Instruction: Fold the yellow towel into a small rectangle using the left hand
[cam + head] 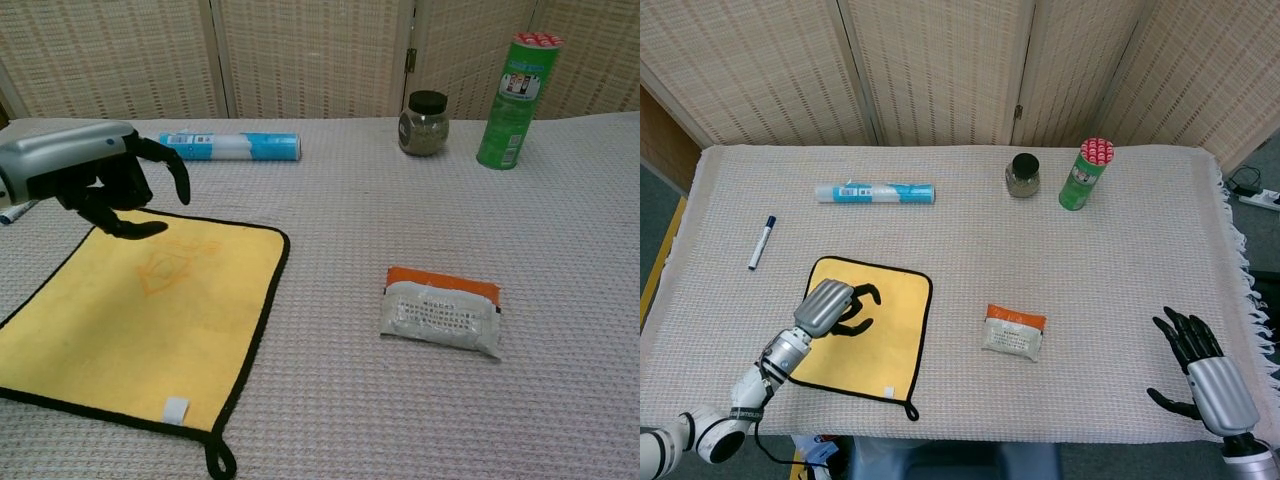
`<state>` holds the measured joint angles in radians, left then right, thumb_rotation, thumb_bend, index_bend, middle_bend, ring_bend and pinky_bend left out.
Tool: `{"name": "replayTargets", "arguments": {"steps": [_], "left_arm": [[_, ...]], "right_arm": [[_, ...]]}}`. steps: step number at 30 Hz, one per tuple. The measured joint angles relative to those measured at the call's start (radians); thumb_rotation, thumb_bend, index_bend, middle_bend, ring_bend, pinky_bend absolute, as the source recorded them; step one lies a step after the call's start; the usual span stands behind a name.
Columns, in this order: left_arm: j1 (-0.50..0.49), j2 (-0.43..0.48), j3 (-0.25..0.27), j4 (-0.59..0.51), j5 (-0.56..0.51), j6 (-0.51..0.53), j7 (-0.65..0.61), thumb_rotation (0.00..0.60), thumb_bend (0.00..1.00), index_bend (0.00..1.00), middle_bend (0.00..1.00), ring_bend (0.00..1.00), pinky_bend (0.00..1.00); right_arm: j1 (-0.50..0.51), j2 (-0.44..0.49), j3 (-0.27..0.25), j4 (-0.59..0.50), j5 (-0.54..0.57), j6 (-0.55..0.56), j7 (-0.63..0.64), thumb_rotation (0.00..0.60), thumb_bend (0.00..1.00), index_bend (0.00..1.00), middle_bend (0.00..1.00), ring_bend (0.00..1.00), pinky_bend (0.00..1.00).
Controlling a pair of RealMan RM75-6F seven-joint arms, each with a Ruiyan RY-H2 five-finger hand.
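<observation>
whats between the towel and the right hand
The orange and white packet lies between the towel and the right hand; otherwise bare tablecloth. The head view shows it.
</observation>
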<state>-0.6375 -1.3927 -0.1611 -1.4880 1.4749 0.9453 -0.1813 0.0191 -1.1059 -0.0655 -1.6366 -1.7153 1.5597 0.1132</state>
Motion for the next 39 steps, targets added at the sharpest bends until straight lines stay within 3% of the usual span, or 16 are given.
{"name": "replayTargets", "arguments": {"steps": [7,15,24,39], "left_arm": [[-0.096,-0.097,-0.068,0.148,-0.136,-0.104,0.052,0.6,0.38,0.42,1.0,1.0,1.0],[-0.171,-0.221,-0.089,0.396,-0.213,-0.162,0.114,0.6,0.38,0.43,1.0,1.0,1.0],[-0.231,-0.347,-0.075,0.633,-0.215,-0.193,0.111,0.6,0.38,0.44,1.0,1.0,1.0],[-0.279,-0.464,-0.014,0.89,-0.145,-0.246,-0.01,0.6,0.4,0.48,1.0,1.0,1.0]], "right_arm": [[0.009,0.01,0.019,0.007,0.053,-0.024,0.036,0.6,0.2,0.0,0.0,0.0,0.0],[0.014,0.02,0.033,0.015,0.088,-0.043,0.071,0.6,0.2,0.0,0.0,0.0,0.0],[0.019,0.025,0.039,0.023,0.108,-0.061,0.089,0.6,0.21,0.0,0.0,0.0,0.0],[0.014,0.026,0.047,0.029,0.127,-0.064,0.096,0.6,0.21,0.0,0.0,0.0,0.0]]}}
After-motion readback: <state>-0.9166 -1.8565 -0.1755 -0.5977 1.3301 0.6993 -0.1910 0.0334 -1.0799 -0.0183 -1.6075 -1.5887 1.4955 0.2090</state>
